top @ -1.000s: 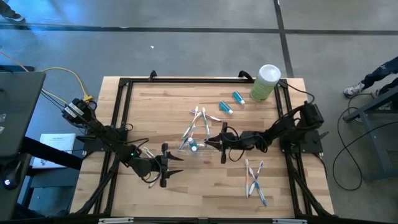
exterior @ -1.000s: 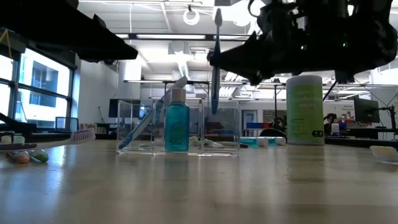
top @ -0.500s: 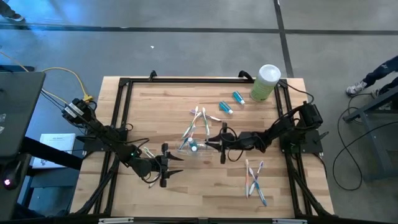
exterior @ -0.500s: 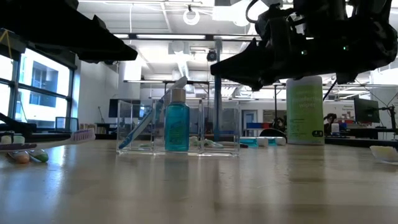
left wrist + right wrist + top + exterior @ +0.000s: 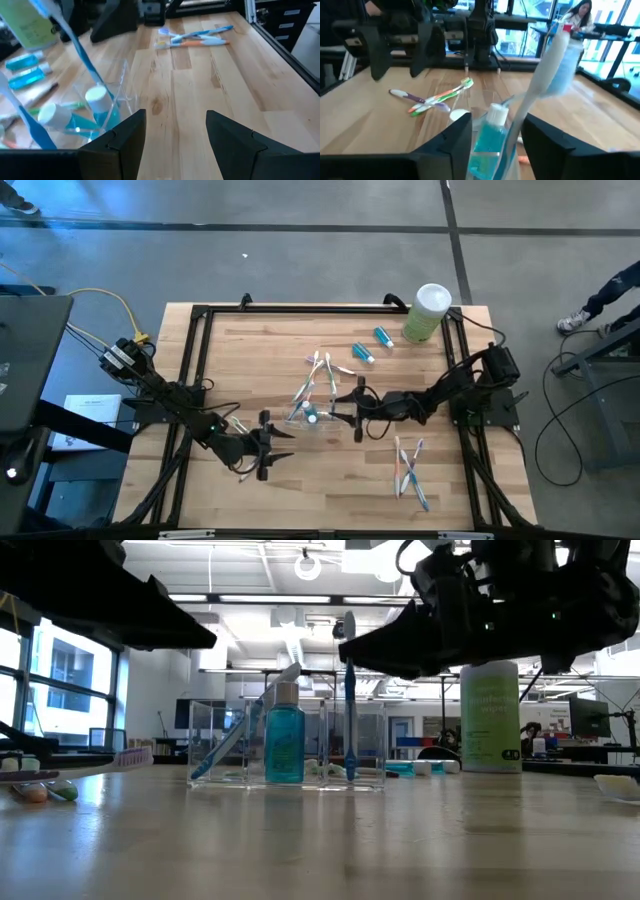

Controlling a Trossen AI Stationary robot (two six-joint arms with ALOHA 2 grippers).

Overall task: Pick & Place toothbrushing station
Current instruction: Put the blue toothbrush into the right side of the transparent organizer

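Clear cup [image 5: 285, 745] sits mid surface [image 5: 330, 480] w/ a blue tube [image 5: 284, 745] and toothbrushes in it, one blue toothbrush [image 5: 349, 690] standing upright inside. Right pincer [image 5: 335, 408] hangs just over the cup's right end, fingers apart and not gripping anything afaict. Left pincer [image 5: 277, 444] waits nearer the front-left, also spread wide w/ nothing in it; more brushes [image 5: 410, 465] lie front-right, two tubes [image 5: 370, 345] near the green canister [image 5: 428, 312] at the back.

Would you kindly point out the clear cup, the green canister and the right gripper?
clear cup [image 5: 225, 745]: low view, its bare wall.
green canister [image 5: 432, 300]: high view, its white lid.
right gripper [image 5: 337, 408]: high view, between its fingertips.
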